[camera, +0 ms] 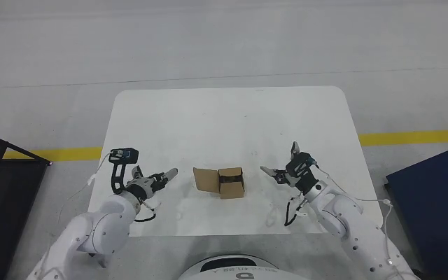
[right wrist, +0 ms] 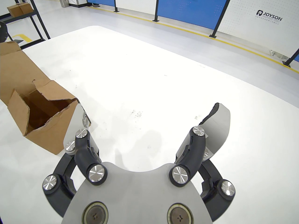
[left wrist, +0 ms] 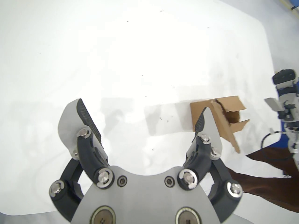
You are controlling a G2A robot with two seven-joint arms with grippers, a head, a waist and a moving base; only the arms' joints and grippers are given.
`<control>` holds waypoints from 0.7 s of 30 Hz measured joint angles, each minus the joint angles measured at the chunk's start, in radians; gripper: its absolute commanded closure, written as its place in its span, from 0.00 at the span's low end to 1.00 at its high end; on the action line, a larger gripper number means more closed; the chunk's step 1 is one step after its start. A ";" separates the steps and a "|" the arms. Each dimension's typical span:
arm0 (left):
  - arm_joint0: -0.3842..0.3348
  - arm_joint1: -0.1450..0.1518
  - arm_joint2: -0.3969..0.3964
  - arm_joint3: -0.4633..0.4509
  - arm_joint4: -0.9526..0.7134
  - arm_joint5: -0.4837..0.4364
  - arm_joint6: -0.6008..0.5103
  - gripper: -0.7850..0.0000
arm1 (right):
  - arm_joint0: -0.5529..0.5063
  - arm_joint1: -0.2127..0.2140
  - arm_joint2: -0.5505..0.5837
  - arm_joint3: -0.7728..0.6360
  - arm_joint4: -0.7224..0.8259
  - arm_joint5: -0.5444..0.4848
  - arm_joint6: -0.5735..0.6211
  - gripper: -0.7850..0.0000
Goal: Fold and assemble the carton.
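A small brown carton (camera: 220, 182) stands upright near the front middle of the white table (camera: 231, 119), partly erected, with one flap sticking out above the table toward the left arm. My left gripper (camera: 166, 175) hovers a short way from that flap, open and holding nothing. In the left wrist view the open gripper (left wrist: 142, 108) has the carton (left wrist: 224, 115) just past one fingertip. My right gripper (camera: 279, 158) sits open on the carton's other side. In the right wrist view the gripper (right wrist: 149, 108) is empty, and the carton's (right wrist: 35, 94) open end with ragged flaps faces up.
The table's front edge runs beneath both arms. A black rack (camera: 17, 157) stands off the table's left side and a blue object (camera: 420, 196) off its right. Another cardboard box (right wrist: 19, 9) rests on a rack beyond the table.
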 measured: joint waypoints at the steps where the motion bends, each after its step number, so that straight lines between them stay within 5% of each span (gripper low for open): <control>1: -0.006 0.000 0.012 0.008 0.018 -0.017 -0.012 0.00 | 0.001 -0.001 -0.004 0.001 -0.003 -0.003 -0.003 0.00; 8: -0.061 -0.003 0.100 0.057 0.124 -0.111 -0.037 0.00 | 0.021 -0.010 -0.038 0.027 -0.030 -0.008 -0.006 0.00; 21: -0.078 -0.007 0.113 0.079 0.133 -0.122 -0.040 0.00 | 0.058 -0.026 -0.075 0.060 -0.042 -0.004 0.038 0.00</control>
